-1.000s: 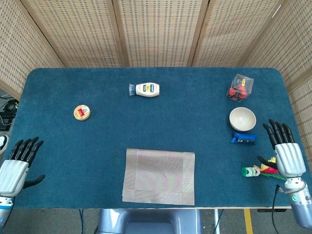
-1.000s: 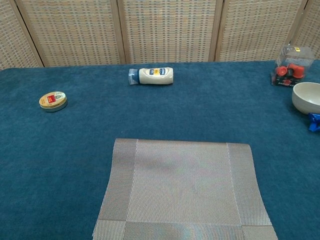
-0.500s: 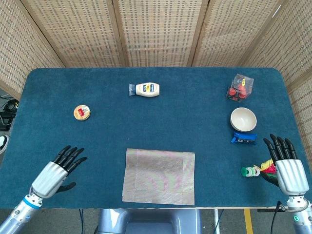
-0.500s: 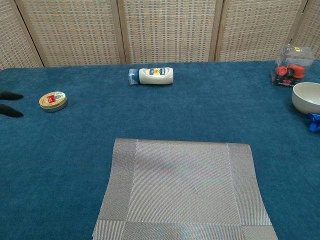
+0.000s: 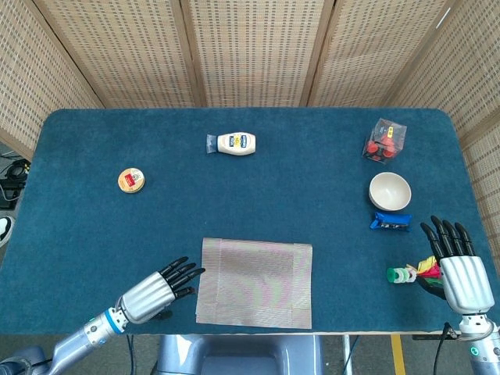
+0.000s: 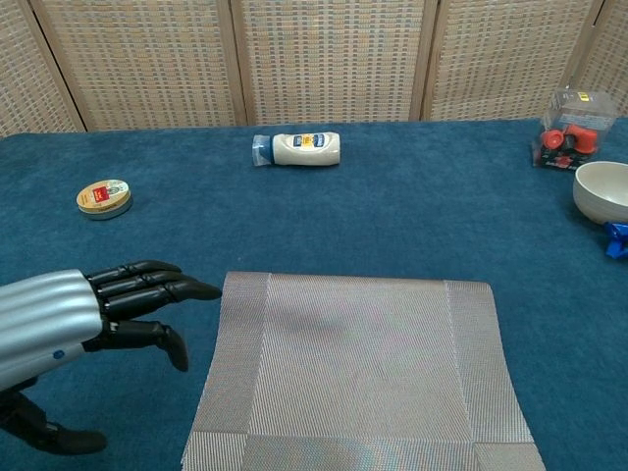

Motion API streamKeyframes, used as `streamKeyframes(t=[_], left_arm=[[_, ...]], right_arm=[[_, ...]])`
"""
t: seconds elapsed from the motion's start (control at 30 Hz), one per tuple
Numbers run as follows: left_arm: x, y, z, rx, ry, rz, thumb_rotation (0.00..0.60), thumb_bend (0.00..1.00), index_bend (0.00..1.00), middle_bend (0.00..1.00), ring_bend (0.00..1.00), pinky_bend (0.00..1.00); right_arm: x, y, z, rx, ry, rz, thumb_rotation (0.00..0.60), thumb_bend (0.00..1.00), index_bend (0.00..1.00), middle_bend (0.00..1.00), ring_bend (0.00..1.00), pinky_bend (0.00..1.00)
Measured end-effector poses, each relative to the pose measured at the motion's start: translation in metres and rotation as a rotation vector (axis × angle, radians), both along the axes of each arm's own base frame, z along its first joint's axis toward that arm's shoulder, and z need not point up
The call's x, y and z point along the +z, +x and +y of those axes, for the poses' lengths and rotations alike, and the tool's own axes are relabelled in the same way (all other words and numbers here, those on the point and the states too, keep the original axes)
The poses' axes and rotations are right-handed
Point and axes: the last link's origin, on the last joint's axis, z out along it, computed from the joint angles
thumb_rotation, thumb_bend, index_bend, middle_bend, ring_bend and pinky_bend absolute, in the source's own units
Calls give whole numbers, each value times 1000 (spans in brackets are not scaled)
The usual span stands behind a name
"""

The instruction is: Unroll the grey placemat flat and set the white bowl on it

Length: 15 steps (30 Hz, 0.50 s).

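Fingers (image 6: 147,280) of left hand (image 5: 156,289) now stretch apart, empty, just left of grey placemat (image 5: 255,281) (already flat), having swung in; white bowl (image 5: 389,190) well right of it, untouched; right hand (image 5: 457,262) spread, empty

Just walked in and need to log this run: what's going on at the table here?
Neither hand holds anything. The grey placemat lies spread flat at the table's near edge. The left hand is open beside the mat's left edge, fingertips reaching toward it. The white bowl sits far right, off the mat, next to a blue packet. The right hand is open at the near right, by some colourful small items.
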Motion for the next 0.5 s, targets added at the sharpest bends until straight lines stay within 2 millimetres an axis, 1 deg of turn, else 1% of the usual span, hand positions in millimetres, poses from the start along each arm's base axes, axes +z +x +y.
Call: streamKeyframes(t=[0.23, 0.5], left_arm=[[-25, 8, 5, -50, -68, 2, 600, 0, 320, 0, 0, 0], [-38, 12, 6, -86, -92, 18, 600, 0, 320, 0, 0, 0]], right_arm=[[0, 0, -1, -8, -3, 6, 600, 0, 55, 0, 0, 0], [-1, -1, -2, -16, -7, 11, 600, 0, 55, 0, 0, 0]])
